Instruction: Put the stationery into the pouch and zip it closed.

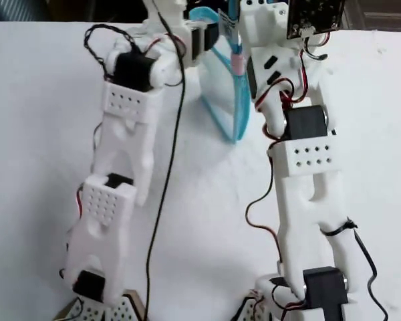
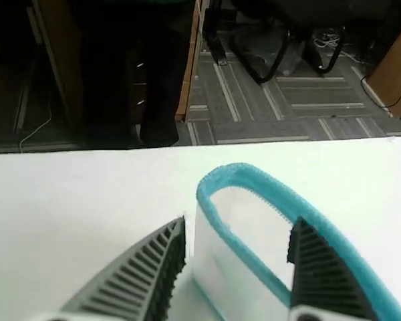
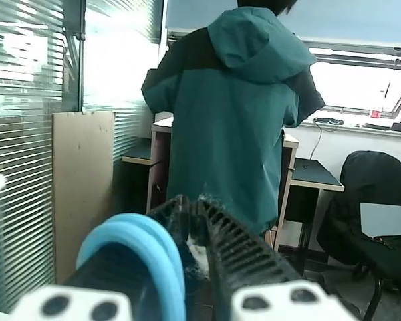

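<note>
The clear pouch (image 1: pixel 222 93) with blue zipper trim stands upright on the white table between my two arms, at the far middle. In the left wrist view my left gripper (image 2: pixel 240 224) is open astride the pouch's near wall (image 2: pixel 237 274), one finger outside and the other inside the blue rim (image 2: pixel 254 177). My right gripper (image 1: pixel 246 27) is above the pouch's far end, next to a pink tab (image 1: pixel 237 65) on the zipper strip. In the right wrist view its fingers (image 3: pixel 220 234) point up and are pressed together on a pale bit of the zipper, with a blue loop (image 3: pixel 137 244) beside them.
White tabletop (image 1: pixel 40 147) lies open on either side of the arms. A black cable (image 1: pixel 166 194) hangs along the left arm, and red and black wires run down the right arm (image 1: pixel 307 200). The table's far edge (image 2: pixel 87 155) lies just beyond the pouch.
</note>
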### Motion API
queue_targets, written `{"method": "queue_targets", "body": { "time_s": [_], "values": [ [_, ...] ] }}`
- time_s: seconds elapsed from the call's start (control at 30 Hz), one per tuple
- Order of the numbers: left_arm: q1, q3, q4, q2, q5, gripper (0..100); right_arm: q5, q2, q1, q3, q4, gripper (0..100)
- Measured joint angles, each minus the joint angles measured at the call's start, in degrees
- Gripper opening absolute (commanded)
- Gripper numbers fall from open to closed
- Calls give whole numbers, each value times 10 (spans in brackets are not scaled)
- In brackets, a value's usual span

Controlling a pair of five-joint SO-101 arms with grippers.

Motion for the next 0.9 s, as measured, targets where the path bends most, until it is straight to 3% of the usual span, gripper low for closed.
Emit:
{"method": "queue_targets", "body": {
  "time_s": [0.43, 0.73, 0.9],
  "values": [
    [-26, -45, 84, -66, 1, 258, 0, 4, -1, -52, -11, 16],
    [-65, -45, 88, -127, 39, 258, 1, 75, 24, -187, 73, 16],
    [-76, -47, 142, -177, 40, 260, 1, 98, 22, -218, 101, 16]
  ]
}}
